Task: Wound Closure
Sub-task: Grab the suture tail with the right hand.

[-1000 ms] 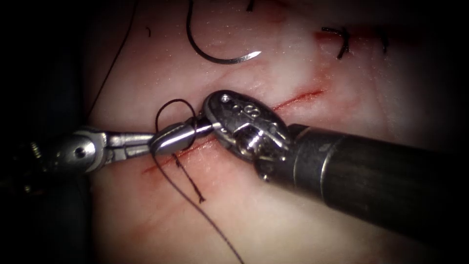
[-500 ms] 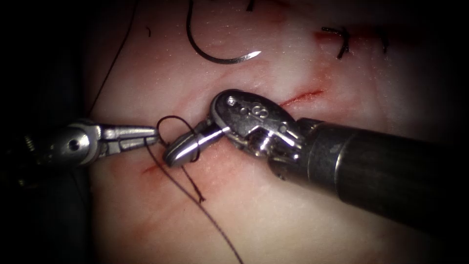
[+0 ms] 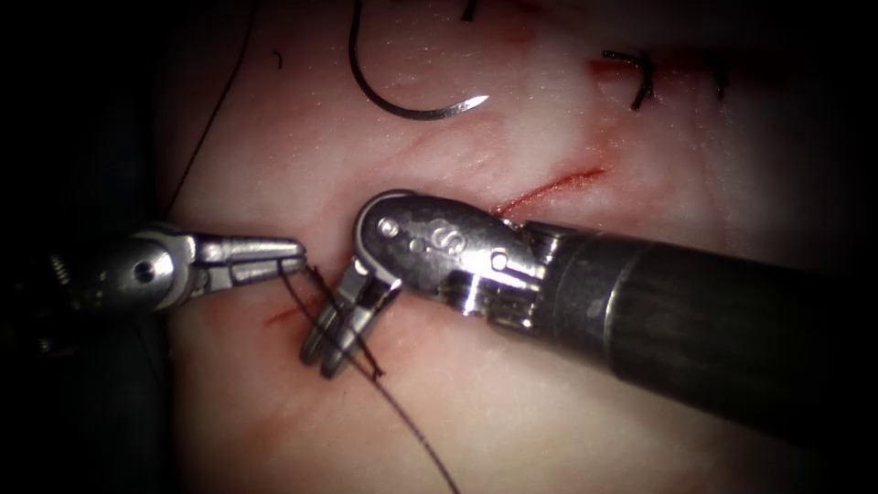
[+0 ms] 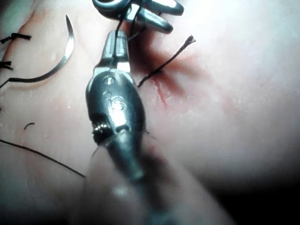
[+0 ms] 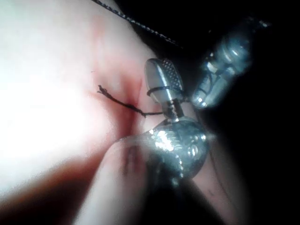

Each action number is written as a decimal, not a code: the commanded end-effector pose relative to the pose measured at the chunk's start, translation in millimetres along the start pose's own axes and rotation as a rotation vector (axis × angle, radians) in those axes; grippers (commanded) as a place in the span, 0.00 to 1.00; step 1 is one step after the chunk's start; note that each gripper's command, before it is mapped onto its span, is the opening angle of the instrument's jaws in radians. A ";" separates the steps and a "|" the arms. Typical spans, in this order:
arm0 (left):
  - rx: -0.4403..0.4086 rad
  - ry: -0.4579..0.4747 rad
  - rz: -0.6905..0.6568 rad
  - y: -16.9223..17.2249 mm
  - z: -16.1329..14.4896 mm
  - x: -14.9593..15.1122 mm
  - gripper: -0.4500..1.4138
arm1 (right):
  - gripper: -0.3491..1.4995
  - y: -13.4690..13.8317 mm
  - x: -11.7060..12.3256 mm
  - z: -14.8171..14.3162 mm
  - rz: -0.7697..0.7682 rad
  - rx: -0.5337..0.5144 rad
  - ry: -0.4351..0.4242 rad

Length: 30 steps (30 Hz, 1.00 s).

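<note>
The needle [image 3: 402, 87] is seen lying free on the tissue [image 3: 512, 155], at about twelve o'clock from the cut [image 3: 549, 186], held by no tool and not in the tissue. The thread [image 3: 402, 421] is held by the left tool [image 3: 297, 261], whose jaws are closed on it beside the cut. The jaws of the right tool [image 3: 325, 352], at five o'clock from the left tool, are slightly parted, with thread wound around them and the short cut end [image 3: 366, 357] just beside. The wound thread is best kept from slipping off, it is judged, by a steady left hold.
</note>
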 end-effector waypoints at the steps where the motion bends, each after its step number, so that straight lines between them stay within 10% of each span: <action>1: -0.001 0.002 0.003 -0.4 0.5 -0.4 0.05 | 0.61 0.9 0.3 -0.1 -0.017 0.024 -0.040; 15: -0.008 0.005 0.003 0.3 -0.3 0.0 0.05 | 0.62 2.3 -0.1 -0.3 -0.241 0.154 -0.529; 30: -0.001 0.002 -0.002 0.9 -0.6 0.7 0.05 | 0.61 3.1 0.2 2.4 -0.416 0.104 -0.607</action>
